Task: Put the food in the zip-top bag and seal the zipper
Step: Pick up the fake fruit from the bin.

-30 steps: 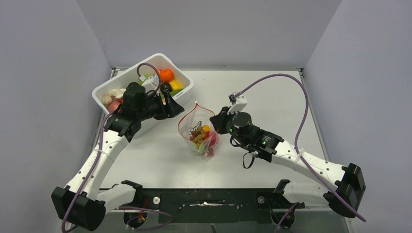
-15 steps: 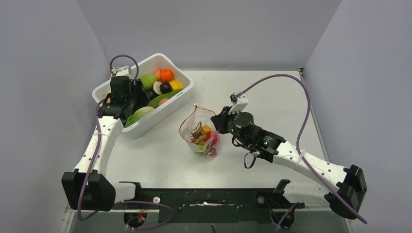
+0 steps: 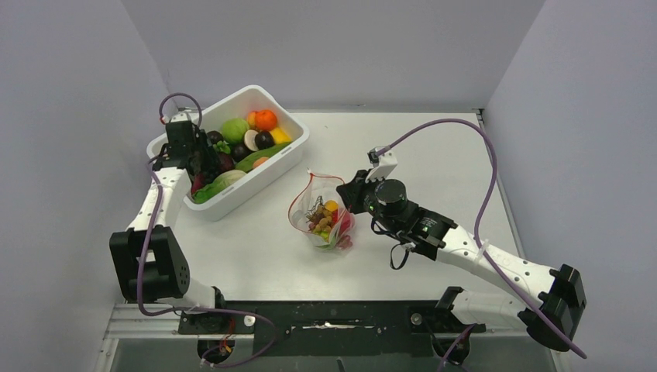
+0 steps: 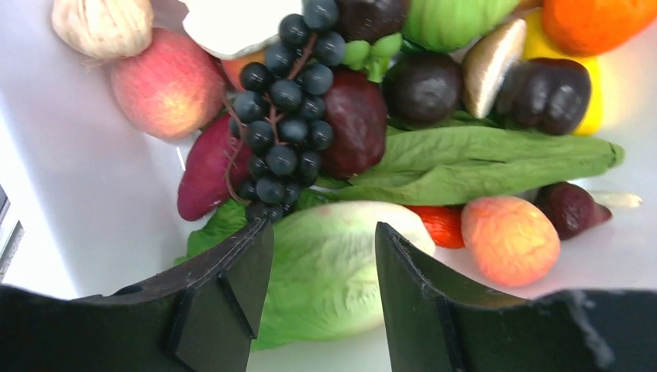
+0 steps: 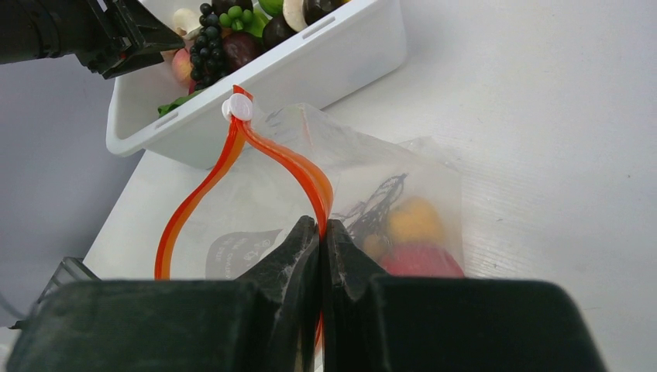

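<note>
Table (image 3: 434, 155), white, grey walls (image 3: 333, 46) around, right gripper (image 5: 320, 232) clamped on zipper (image 5: 287, 159), left gripper (image 4: 324, 236) apart

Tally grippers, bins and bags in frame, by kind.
grippers: 2 (left gripper open above the bin's food, right gripper shut on the zipper)
white bin: 1
zip-top bag: 1
total: 4

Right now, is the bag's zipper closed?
No, the zipper gapes open in a wide loop, with the right gripper pinched on one side of it.
</note>
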`<state>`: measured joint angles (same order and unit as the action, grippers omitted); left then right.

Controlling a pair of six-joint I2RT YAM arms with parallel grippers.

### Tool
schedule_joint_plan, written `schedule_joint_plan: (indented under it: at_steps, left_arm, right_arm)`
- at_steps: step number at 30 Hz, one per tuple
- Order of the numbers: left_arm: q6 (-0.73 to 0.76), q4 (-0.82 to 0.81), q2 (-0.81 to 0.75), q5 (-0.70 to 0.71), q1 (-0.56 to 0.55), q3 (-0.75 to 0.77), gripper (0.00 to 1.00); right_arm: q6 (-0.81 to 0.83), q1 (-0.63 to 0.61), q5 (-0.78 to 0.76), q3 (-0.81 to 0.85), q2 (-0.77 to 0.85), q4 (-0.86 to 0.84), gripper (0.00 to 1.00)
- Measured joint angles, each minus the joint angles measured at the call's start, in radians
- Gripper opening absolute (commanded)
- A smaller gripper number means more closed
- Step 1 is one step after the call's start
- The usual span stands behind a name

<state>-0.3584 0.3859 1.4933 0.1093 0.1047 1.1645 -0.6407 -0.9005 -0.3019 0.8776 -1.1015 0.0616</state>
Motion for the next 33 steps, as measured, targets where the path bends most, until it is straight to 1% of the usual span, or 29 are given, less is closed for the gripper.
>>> schedule_joint_plan:
  at_steps: [5, 13, 17, 22, 26, 32, 33]
  left_arm:
    - [0.0, -0.036, 0.089, -0.021, 0.042, 0.027, 0.54]
    - [0.005, -0.07, 0.226, -0.02, 0.06, 0.083, 0.69]
    - [0.01, -0.08, 0.256, -0.017, 0.064, 0.084, 0.72]
    - [0.014, -0.1, 0.272, -0.02, 0.074, 0.084, 0.71]
    - [0.013, -0.121, 0.277, -0.037, 0.079, 0.084, 0.67]
    - [0.014, -0.134, 0.309, -0.045, 0.079, 0.084, 0.66]
    - [0.014, -0.137, 0.313, -0.048, 0.079, 0.084, 0.64]
  right_arm:
    - [0.005, 0.005, 0.0, 0.0, 0.0, 0.0, 0.0]
    - [0.001, 0.004, 0.0, -0.003, 0.016, 0.003, 0.0]
    - [-0.006, 0.004, -0.002, -0.003, 0.029, 0.012, 0.0]
    - [-0.014, 0.004, -0.005, -0.004, 0.042, 0.019, 0.0]
    - [-0.022, 0.004, -0.005, -0.005, 0.043, 0.022, 0.0]
    - [-0.029, 0.002, -0.005, -0.006, 0.043, 0.022, 0.0]
    - [-0.029, 0.002, -0.005, -0.007, 0.043, 0.022, 0.0]
